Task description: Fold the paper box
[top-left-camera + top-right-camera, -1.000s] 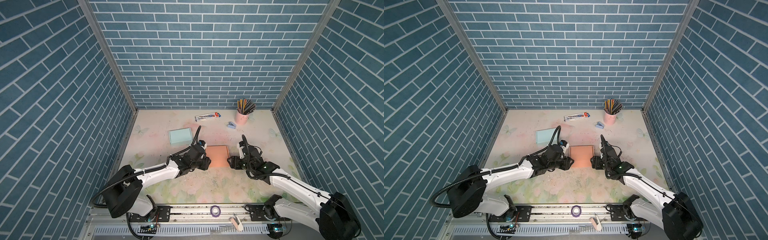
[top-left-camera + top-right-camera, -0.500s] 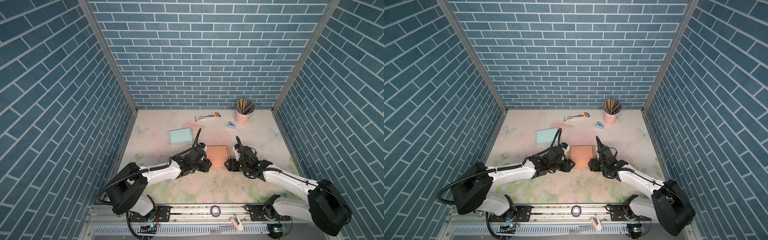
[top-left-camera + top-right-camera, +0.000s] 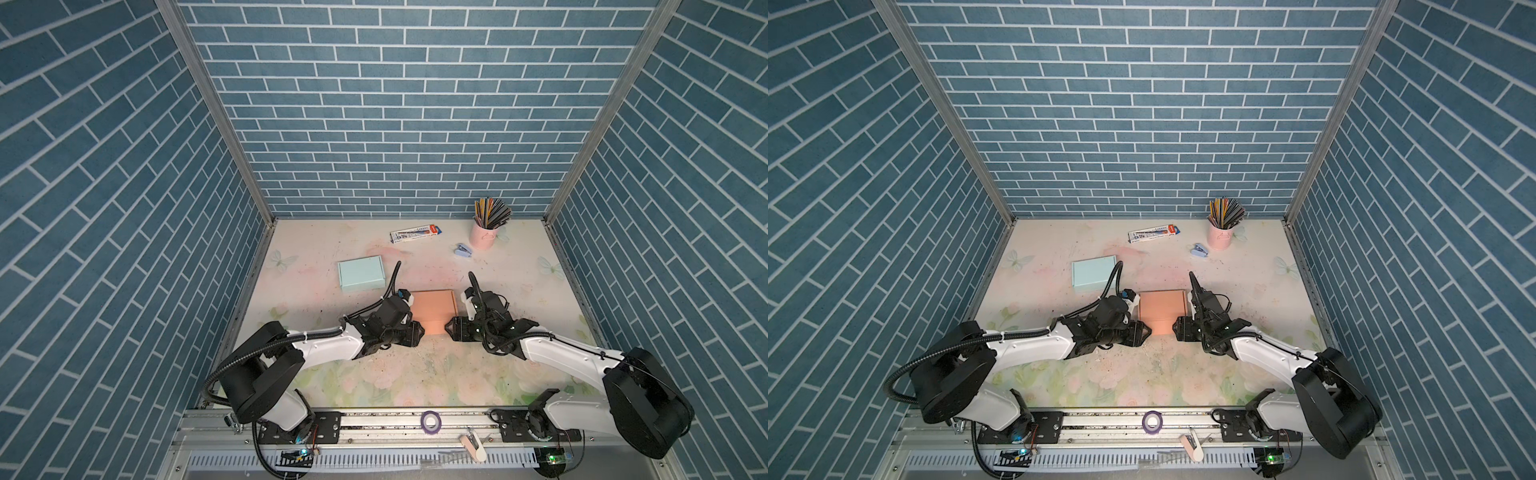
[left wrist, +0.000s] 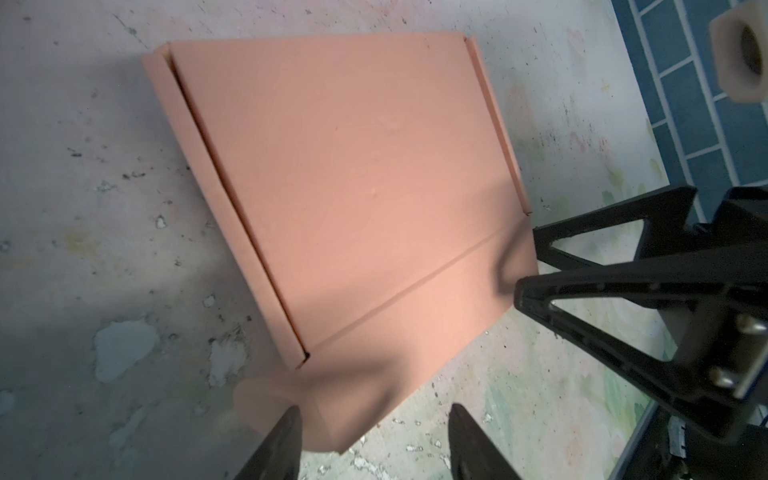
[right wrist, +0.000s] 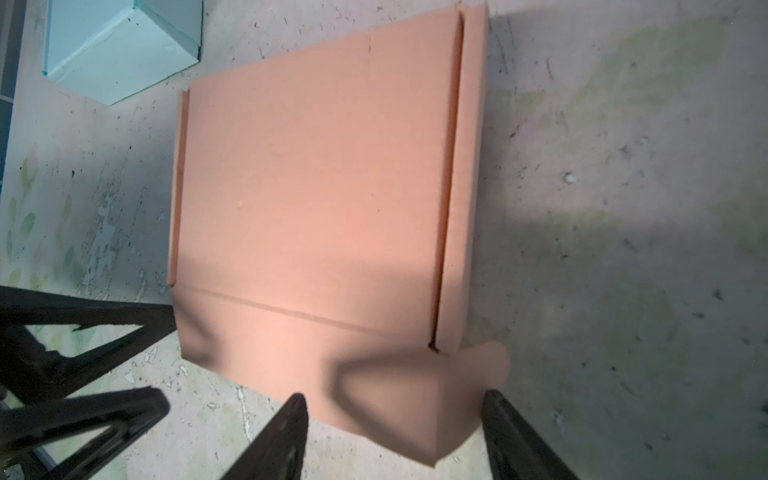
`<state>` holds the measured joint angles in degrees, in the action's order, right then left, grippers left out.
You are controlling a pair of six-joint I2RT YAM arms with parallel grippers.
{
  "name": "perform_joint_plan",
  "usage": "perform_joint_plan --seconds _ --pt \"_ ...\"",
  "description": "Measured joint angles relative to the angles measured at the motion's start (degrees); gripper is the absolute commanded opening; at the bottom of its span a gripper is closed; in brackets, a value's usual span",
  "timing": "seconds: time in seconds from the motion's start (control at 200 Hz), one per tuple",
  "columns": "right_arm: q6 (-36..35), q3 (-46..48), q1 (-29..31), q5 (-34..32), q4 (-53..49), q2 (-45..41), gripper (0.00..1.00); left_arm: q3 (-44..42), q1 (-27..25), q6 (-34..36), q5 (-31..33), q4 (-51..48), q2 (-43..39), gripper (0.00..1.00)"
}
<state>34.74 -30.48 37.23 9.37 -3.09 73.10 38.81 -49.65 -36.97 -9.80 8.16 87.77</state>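
Blue brick-pattern walls close in a worn floral surface (image 3: 374, 374). The orange paper box (image 3: 434, 309) lies in its middle, with a pale blue box (image 3: 360, 274) beyond on the left. The left hand (image 3: 417, 332) and right hand (image 3: 451, 331) are both released, each straddling a near corner of the orange box's flap.

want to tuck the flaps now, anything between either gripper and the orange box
Nothing visible does. The left gripper and right gripper are each at a near corner of the orange box, jaws open astride its flaps.
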Motion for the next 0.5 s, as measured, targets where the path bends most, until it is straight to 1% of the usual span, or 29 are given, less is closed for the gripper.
perform_joint_plan --seconds 0.295,0.5 --pt "2.2 0.0 0.5 2.1 3.7 1.1 0.67 -1.3 0.0 -1.6 -0.8 2.8 1.1 0.57" --pt "2.8 0.0 0.8 2.2 4.6 1.6 0.66 -1.8 0.0 -1.9 -0.7 3.3 1.0 0.56"
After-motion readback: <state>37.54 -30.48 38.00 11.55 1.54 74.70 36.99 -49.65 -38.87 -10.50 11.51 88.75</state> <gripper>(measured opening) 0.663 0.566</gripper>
